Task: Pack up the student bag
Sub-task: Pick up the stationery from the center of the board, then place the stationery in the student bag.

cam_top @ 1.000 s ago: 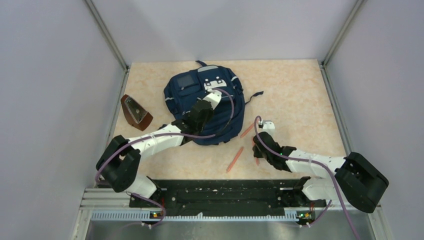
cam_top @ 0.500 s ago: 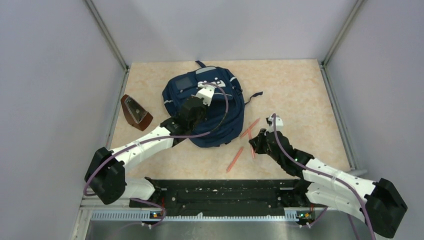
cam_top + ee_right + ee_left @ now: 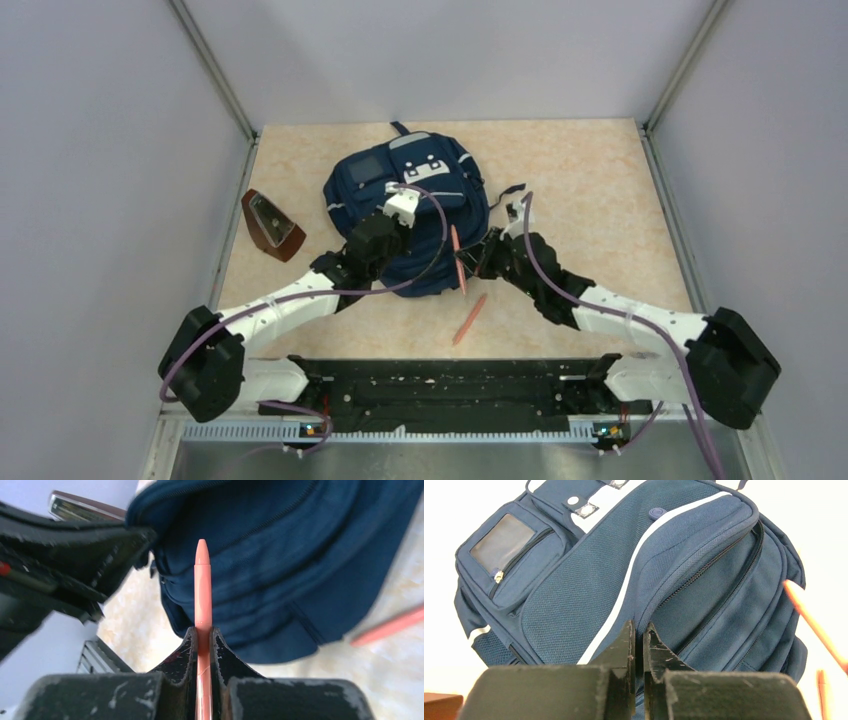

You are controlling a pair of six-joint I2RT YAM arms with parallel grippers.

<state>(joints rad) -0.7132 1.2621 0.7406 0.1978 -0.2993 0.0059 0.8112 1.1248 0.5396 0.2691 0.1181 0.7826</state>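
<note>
The student bag point(image 3: 362, 178) is a navy backpack with a white patch and zip pockets, lying flat at the middle back of the table; it also fills the left wrist view point(image 3: 589, 590). My left gripper point(image 3: 403, 222) rests on its top face and is shut on a fold of fabric beside a zip line point(image 3: 638, 630). My right gripper point(image 3: 472, 262) hovers at the bag's right edge, shut on a salmon pen point(image 3: 457, 258). The pen's tip point(image 3: 202, 580) points over the bag's side.
A second salmon pen point(image 3: 469, 319) lies on the table in front of the bag, and a third at the bag's right edge, seen in the right wrist view point(image 3: 387, 626). A brown wedge-shaped case point(image 3: 271, 224) stands left of the bag near the left wall.
My right gripper has carried a pen from the table up and left to the bag's right edge. My left gripper has moved only a little and stayed closed on the bag's fabric.
</note>
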